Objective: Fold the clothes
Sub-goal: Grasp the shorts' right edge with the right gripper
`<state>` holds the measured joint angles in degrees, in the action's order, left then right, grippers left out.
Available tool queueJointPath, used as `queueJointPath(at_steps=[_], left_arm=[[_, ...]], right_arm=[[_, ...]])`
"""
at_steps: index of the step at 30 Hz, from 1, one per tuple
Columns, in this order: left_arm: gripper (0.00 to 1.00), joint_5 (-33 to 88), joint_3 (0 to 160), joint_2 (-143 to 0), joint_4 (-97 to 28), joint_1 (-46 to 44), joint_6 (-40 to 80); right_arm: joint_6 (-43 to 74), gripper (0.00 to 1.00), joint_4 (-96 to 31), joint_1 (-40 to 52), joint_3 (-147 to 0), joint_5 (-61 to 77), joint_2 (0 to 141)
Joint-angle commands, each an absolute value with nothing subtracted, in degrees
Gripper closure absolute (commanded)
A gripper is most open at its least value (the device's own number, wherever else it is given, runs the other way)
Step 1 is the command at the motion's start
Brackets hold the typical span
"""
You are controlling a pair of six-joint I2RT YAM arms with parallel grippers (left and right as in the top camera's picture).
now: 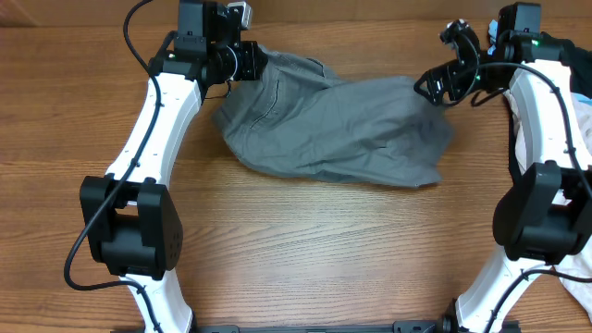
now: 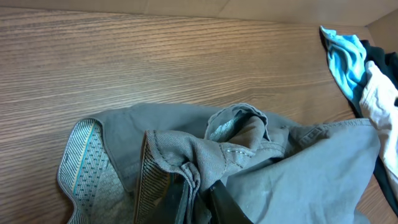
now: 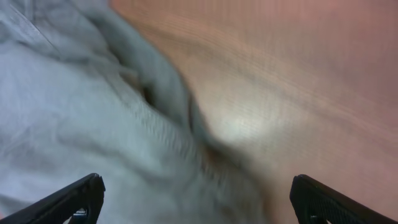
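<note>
**Gray shorts lying crumpled, one claw pinching, one claw gaping**

Much is being hidden here. The left gripper [image 1: 252, 61] is sitting at the upper-left end of the gray shorts [image 1: 333, 125]. In its wrist view, its dark fingers [image 2: 225, 200] are mostly buried under bunched cloth and cut off by the bottom edge. What is showing is standing close together, with a fold of the waistband gathered between, so this claw is pinching the shorts narrowly.

The right wrist view is blurring badly. Only the two fingertips of the right gripper [image 3: 198, 190] are reading clearly, spread wide with nothing between them, hanging over the shorts' edge and bare wood. From overhead, this right gripper [image 1: 435, 88] is hovering at the shorts' upper-right corner. Whether it is touching the fabric is impossible to tell.

The shorts are lying rumpled on the wooden table [image 1: 305, 250], with the pale patterned waistband lining [image 2: 84, 165] turning outward at the left end.

To the right of the shorts, a whitish garment [image 2: 379, 93] is being cut off by the frame edge. A light-blue cloth [image 2: 345, 59] is lying just beside it, with a black item [image 2: 376, 53] too partial to name.

Counting: one pair of shorts, two grippers, one whitish garment, one blue cloth, one black item.
</note>
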<state>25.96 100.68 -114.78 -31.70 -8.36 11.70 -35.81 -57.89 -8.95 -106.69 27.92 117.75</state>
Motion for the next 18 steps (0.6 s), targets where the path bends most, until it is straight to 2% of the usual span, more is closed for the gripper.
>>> queueJointPath(at_steps=[1, 7, 14, 15, 17, 18], left_arm=[[0.87, 26.9, 102.1, -113.9, -31.4, -8.2, 11.8], [0.86, 26.9, 102.1, -113.9, -31.3, -8.2, 11.8], [0.85, 26.8, 102.1, -113.9, -31.1, -8.2, 11.8], [0.85, 26.8, 102.1, -113.9, -31.0, -8.2, 11.8], [0.85, 26.8, 102.1, -113.9, -31.0, -8.2, 11.8], [0.85, 26.8, 102.1, -113.9, -31.0, -8.2, 11.8]], right_arm=[[-39.5, 0.00, -56.1, -9.0, -106.4, 33.6, 119.9], [-39.5, 0.01, -54.2, -9.0, -106.4, 35.1, 122.6], [-39.5, 0.15, -54.5, -9.0, -106.4, 37.5, 126.1], [-39.5, 0.24, -54.5, -9.0, -106.4, 37.4, 126.1], [-39.4, 0.68, -54.6, -9.0, -106.5, 37.4, 126.1], [-39.4, 0.85, -54.7, -9.0, -106.5, 37.4, 126.1]])
